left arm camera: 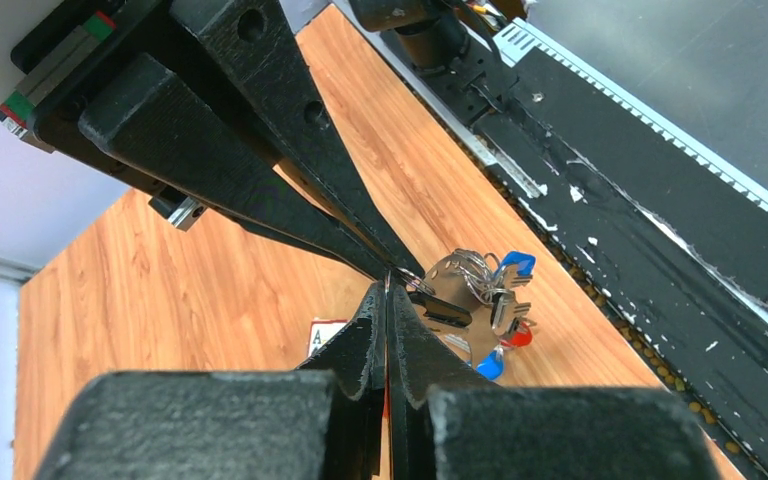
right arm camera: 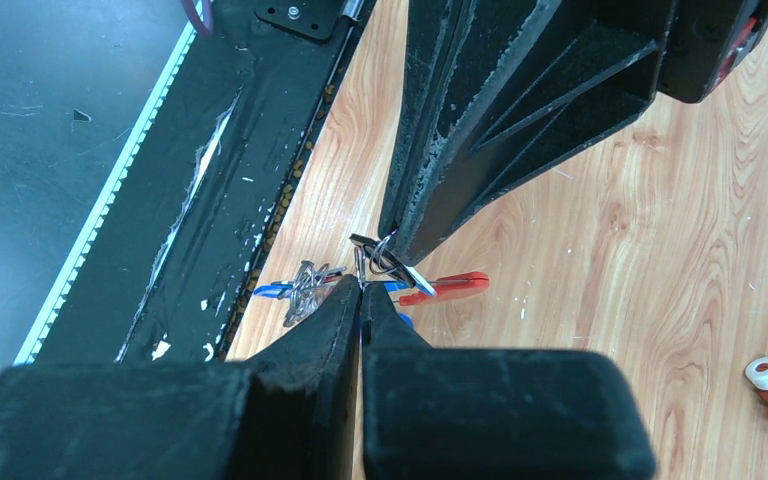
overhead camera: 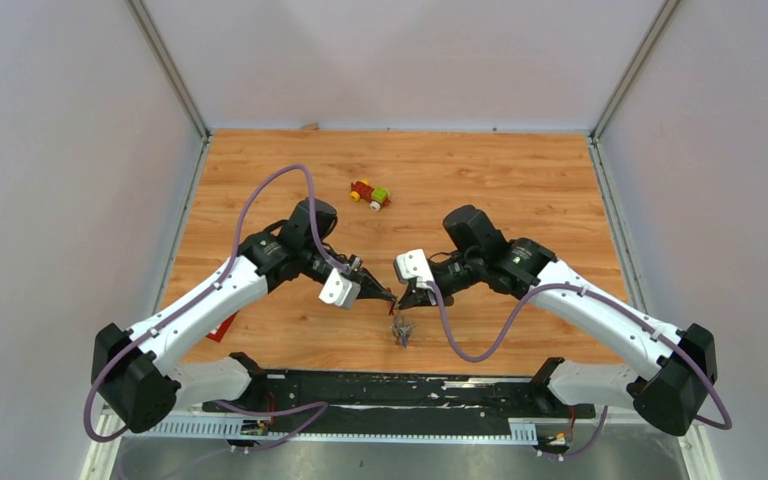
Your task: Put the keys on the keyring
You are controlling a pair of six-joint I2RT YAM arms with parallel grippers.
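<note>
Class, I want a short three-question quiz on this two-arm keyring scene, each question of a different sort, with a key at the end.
1. True or false: the toy car sits between the left gripper and the right gripper.
2. Which describes the jaws? A) both open B) both shut C) only the left shut
3. Fill in (nearer to / farther from): in the top view, the keys show ___ the near edge of the table than the spot where the two grippers meet.

Key
1. False: the car is farther back, apart from both.
2. B
3. nearer to
</note>
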